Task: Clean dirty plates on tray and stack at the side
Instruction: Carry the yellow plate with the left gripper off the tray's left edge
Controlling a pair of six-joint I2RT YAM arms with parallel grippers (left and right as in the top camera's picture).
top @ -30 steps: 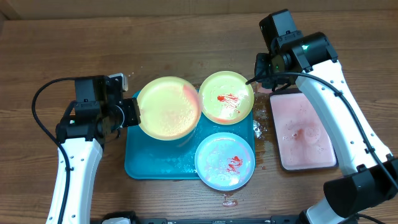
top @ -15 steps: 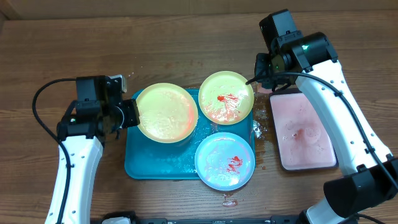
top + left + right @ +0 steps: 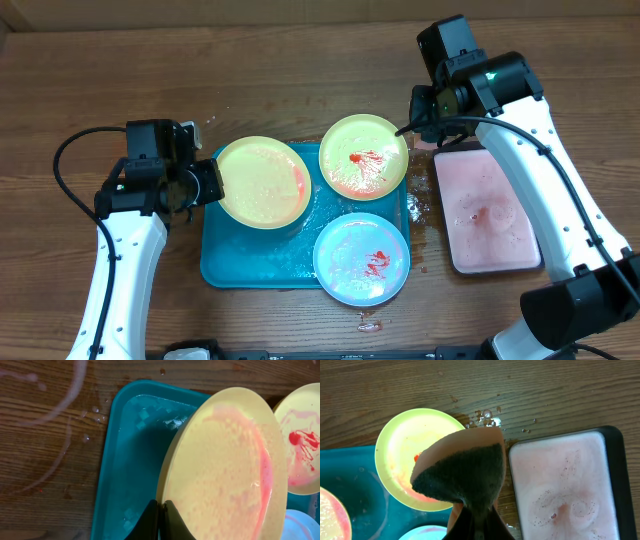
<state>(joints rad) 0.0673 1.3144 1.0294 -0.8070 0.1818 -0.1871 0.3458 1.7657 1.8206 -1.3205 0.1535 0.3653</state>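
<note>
My left gripper (image 3: 210, 183) is shut on the rim of a yellow-green plate (image 3: 262, 182) and holds it tilted over the left part of the teal tray (image 3: 245, 265). That plate (image 3: 225, 470) is wet with a pink smear along its right edge; my left fingers (image 3: 161, 515) pinch its left rim. A second yellow-green plate (image 3: 364, 157) with red sauce lies at the tray's back right. A pale blue plate (image 3: 362, 259) with red sauce lies at the front right. My right gripper (image 3: 479, 520) is shut on a dark sponge (image 3: 462, 475) just right of the second plate (image 3: 402, 445).
A black-rimmed pink tray (image 3: 487, 210) with soapy pink water stands right of the teal tray, also in the right wrist view (image 3: 565, 485). Water drops lie on the wooden table by the trays. A small red smear (image 3: 368, 322) lies at the table's front edge.
The left gripper has lowered the held plate toward the tray, so it looks smaller and sits a little lower. The right arm has not moved.
</note>
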